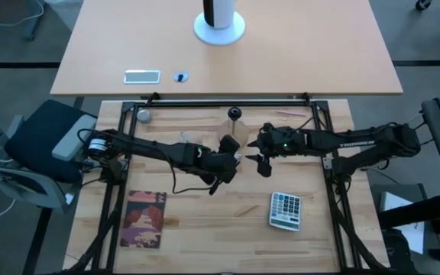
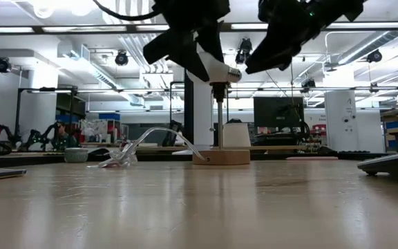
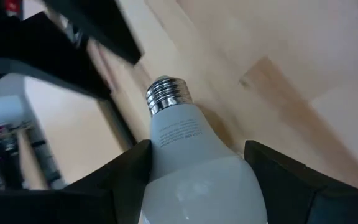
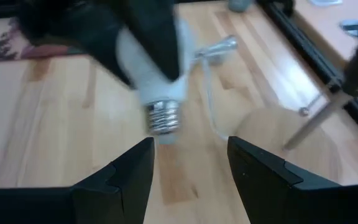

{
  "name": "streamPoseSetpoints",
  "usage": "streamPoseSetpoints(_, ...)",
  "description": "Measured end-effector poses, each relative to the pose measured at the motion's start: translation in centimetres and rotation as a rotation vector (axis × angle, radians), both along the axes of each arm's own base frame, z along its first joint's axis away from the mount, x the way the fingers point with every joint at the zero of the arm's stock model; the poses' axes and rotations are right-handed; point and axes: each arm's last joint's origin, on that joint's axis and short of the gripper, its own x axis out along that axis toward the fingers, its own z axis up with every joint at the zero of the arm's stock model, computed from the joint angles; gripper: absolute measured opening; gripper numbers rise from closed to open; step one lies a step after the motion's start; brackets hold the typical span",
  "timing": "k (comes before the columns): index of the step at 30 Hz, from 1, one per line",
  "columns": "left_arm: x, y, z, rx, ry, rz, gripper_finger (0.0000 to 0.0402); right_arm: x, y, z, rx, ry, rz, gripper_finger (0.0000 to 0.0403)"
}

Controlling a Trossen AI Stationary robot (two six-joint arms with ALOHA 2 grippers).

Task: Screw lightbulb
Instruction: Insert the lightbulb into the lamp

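Frosted-white glass lightbulb with silvery screw base (image 3: 185, 162) is being pinched, base outward, by the left gripper (image 1: 231, 164), above the wooden lamp stand (image 2: 221, 156). No threading is being done yet. The right gripper (image 4: 188, 168) is being held spread nearby.

Both arms are meeting mid-worktop, the left tool (image 1: 228, 162) facing the right tool (image 1: 260, 151). A calculator (image 1: 286, 210) is lying near the front edge, right of a picture card (image 1: 143, 220).
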Motion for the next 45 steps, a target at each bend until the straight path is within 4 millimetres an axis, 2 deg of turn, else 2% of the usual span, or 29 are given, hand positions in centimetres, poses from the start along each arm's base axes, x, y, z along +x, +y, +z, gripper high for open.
streamPoseSetpoints(7, 0.1, -0.1, 0.2, 0.060, -0.018, 0.019, 0.0240, 0.7, 0.1, 0.9, 0.035, -0.034, 0.054, 0.0199)
streamPoseSetpoints(11, 0.3, -0.7, 0.4, 0.092, -0.033, -0.026, 0.0240, 0.9, 0.1, 1.0, 0.038, -0.033, 0.055, 0.0199)
streamPoseSetpoints(25, 0.7, -2.0, 0.9, 0.129, -0.072, -0.093, 0.0240, 2.1, 0.3, 0.5, 0.088, -0.003, 0.118, 0.0198)
streamPoseSetpoints(29, 0.6, -1.9, 0.9, 0.157, -0.072, -0.073, 0.0240, 2.2, 0.3, 0.4, 0.084, -0.004, 0.118, 0.0166)
streamPoseSetpoints(34, 0.6, -1.9, 0.9, 0.159, -0.070, -0.069, 0.0240, 2.2, 0.3, 0.4, 0.077, 0.003, 0.115, 0.0086)
streamPoseSetpoints(45, 0.6, -1.9, 1.0, 0.128, -0.117, -0.008, 0.0242, 2.2, 0.3, 0.4, 0.060, 0.002, 0.132, 0.0085)
